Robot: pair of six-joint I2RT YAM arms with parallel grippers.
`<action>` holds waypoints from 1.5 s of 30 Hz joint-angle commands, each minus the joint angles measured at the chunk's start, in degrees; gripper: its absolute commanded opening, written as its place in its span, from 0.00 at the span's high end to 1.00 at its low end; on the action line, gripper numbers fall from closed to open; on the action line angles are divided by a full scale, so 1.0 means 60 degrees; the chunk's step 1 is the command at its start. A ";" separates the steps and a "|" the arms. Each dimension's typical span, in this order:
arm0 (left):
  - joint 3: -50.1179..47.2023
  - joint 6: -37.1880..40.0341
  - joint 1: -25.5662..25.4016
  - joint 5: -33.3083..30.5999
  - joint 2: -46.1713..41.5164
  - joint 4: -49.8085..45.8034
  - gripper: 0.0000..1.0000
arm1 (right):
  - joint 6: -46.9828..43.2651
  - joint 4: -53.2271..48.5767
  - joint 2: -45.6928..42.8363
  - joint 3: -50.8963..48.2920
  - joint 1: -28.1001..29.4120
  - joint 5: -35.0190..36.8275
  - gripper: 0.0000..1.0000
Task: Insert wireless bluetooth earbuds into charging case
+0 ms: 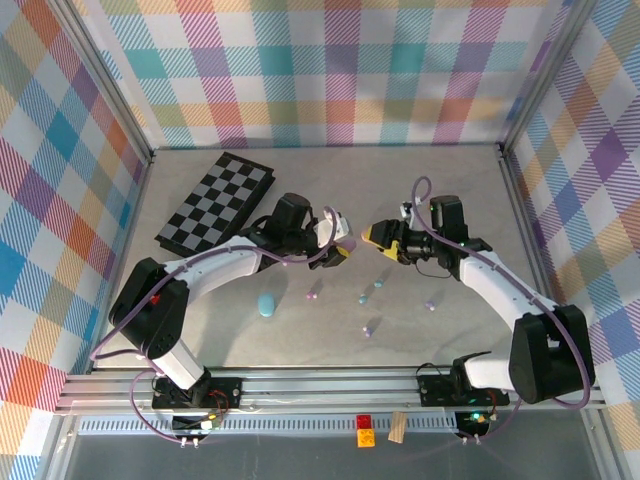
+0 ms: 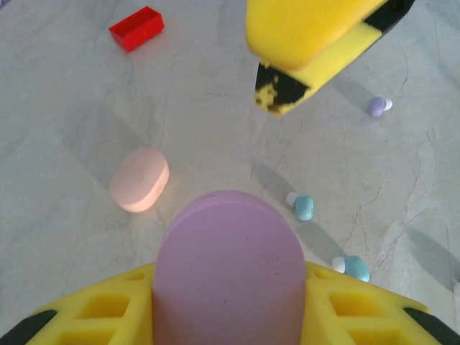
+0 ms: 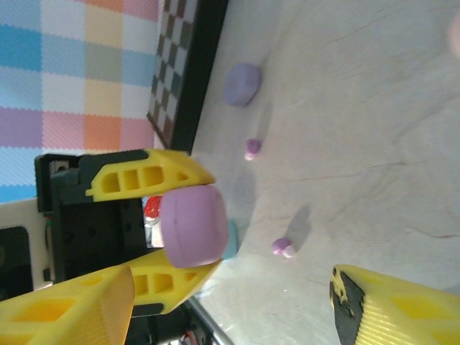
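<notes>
Two arms meet over the grey table (image 1: 450, 200), a folded chessboard (image 1: 215, 200) lying off to the far left of the left end effector (image 1: 336, 242). That end effector is clamped on a lavender case (image 2: 228, 266). The pebble-shaped shell stands up out of its yellow fingers (image 2: 108, 316), rounded free end facing the right end effector (image 1: 384, 240). The right one hangs just opposite, jaws parted and holding nothing. The case looks closed, and no seam or raised lid can be made out.

A pink case (image 2: 140, 180) rests on the table beyond the held one, and a red block (image 2: 136, 27) sits farther off. The earbuds (image 1: 365, 297) lie loose on the table below and to the near side of both end effectors. A blue earbud (image 2: 303, 207) is closest under the left, and a lavender earbud (image 2: 377, 106) sits farther out beneath the right.

The step in hand appears to be passing the case from the left arm to the right. Done well, the left grips low and firm. The right then closes squarely on the exposed upper half alone and takes the whole case as the left lets go.
</notes>
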 commanded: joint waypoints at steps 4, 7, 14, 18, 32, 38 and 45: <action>-0.0081 0.0585 -0.0229 0.0441 -0.0522 0.0408 0.60 | 0.0402 0.0767 0.0289 0.0190 0.0602 -0.0598 0.31; -0.0148 0.0585 -0.0253 0.0490 -0.0646 0.0411 0.60 | 0.0436 0.0915 0.0540 0.0265 0.0745 -0.0612 0.36; -0.0229 0.0637 -0.0289 0.0743 -0.0908 0.0307 0.60 | 0.0457 0.1049 0.0862 0.0379 0.0957 -0.0573 0.51; -0.0181 0.0743 -0.0291 0.0906 -0.0938 0.0081 0.59 | 0.0398 0.1001 0.0877 0.0407 0.0981 -0.0409 0.56; -0.1152 -0.0339 -0.0199 0.0698 -0.1320 0.2105 0.34 | 0.0454 0.0980 0.0500 0.0554 0.0943 -0.0660 0.85; -0.2678 -0.2320 0.0179 0.1040 -0.1767 0.5927 0.19 | 0.1839 0.2808 0.0243 0.0253 0.0439 -0.1927 0.88; -0.3391 -0.3947 0.0377 0.1275 -0.1576 0.9227 0.10 | 0.4659 0.5929 -0.0039 0.0005 0.0129 -0.3248 0.90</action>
